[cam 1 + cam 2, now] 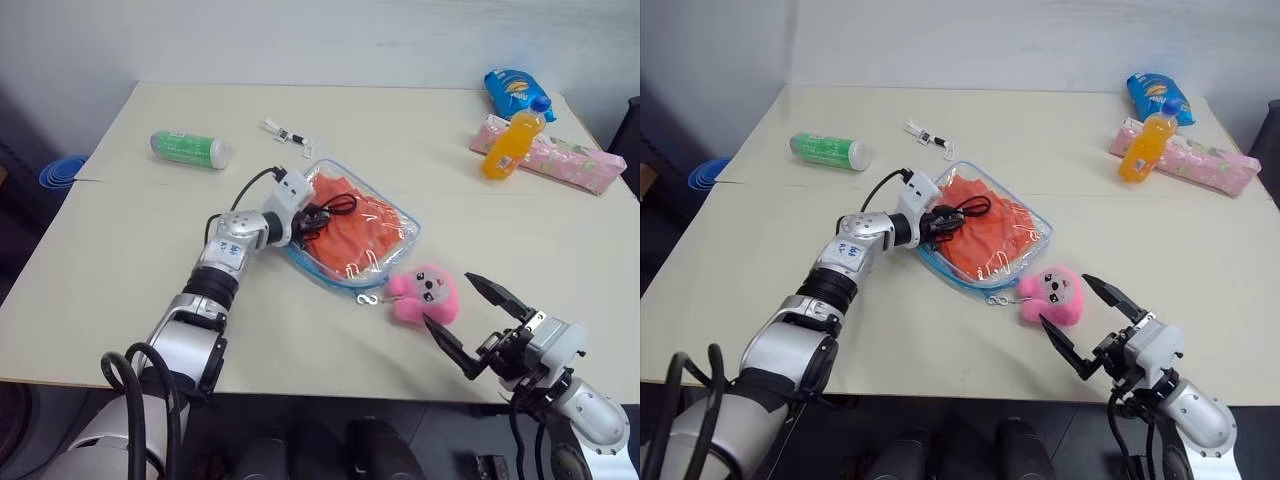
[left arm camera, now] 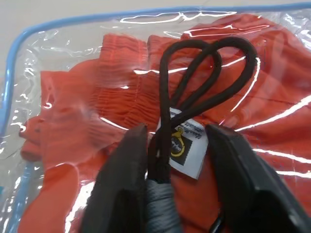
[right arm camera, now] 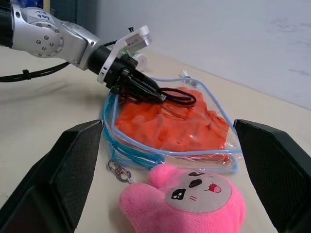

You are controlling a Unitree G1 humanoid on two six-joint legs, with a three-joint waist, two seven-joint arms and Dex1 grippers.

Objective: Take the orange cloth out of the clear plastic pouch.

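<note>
Clear plastic pouch (image 1: 352, 235) is lying flat mid-table, nearer the front edge, with the orange cloth (image 1: 350, 222) inside. Left claw (image 1: 308, 222) is reaching over the pouch's left end, its 2 fingers (image 2: 121, 179) narrowing around a black cord loop (image 2: 204, 73) and white label (image 2: 187, 145). Right claw (image 1: 470, 320) is hovering wide at the front edge, empty, beside a pink plush toy (image 1: 425, 292).

Cream table (image 1: 120, 250) against plain pale wall (image 1: 300, 40); dark floor beyond left edge.

Left tool (image 2: 177, 160) extended, fingers narrowed; right tool (image 1: 468, 320) raised, spread wide.
</note>
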